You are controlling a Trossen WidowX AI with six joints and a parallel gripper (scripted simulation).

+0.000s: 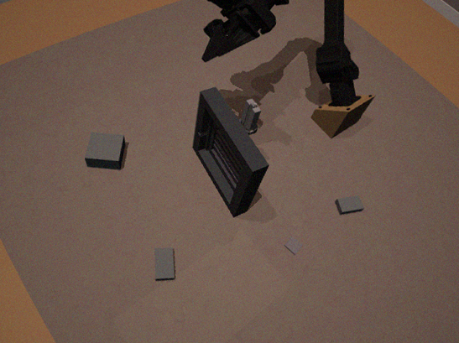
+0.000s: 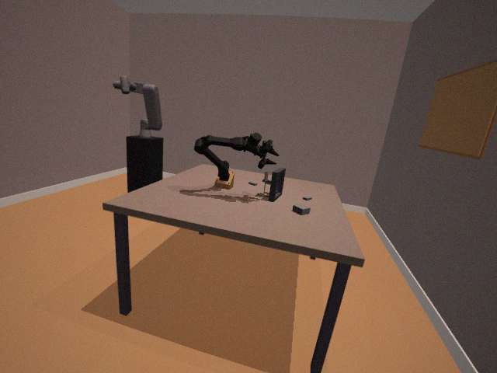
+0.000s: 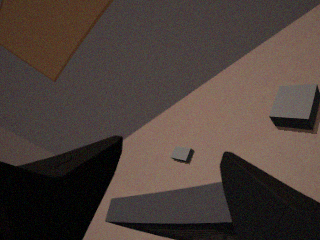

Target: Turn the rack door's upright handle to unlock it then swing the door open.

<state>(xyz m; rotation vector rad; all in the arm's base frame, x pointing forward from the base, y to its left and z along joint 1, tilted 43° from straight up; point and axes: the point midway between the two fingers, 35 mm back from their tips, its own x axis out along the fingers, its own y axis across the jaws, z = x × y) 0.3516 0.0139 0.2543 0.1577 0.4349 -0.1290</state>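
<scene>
From above, a black robot arm (image 1: 335, 21) (image 2: 224, 141) reaches toward a dark upright frame (image 1: 235, 131) (image 2: 276, 184), its pale handle (image 1: 248, 115) (image 2: 266, 176) on the arm's side. From outside, the bent arm holds its open, empty fingers (image 1: 219, 48) (image 2: 275, 157) above the surface (image 2: 224, 217). At the wrist, the fingertips stand apart.

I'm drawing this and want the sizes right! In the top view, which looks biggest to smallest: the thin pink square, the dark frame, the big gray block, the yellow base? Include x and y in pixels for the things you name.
1. Dark frame (image 1: 235, 132) (image 2: 273, 188)
2. Yellow base (image 1: 333, 121) (image 2: 224, 183) and big gray block (image 1: 105, 147) (image 2: 300, 209) (image 3: 295, 102): too alike to rank
3. Thin pink square (image 1: 293, 245)
</scene>
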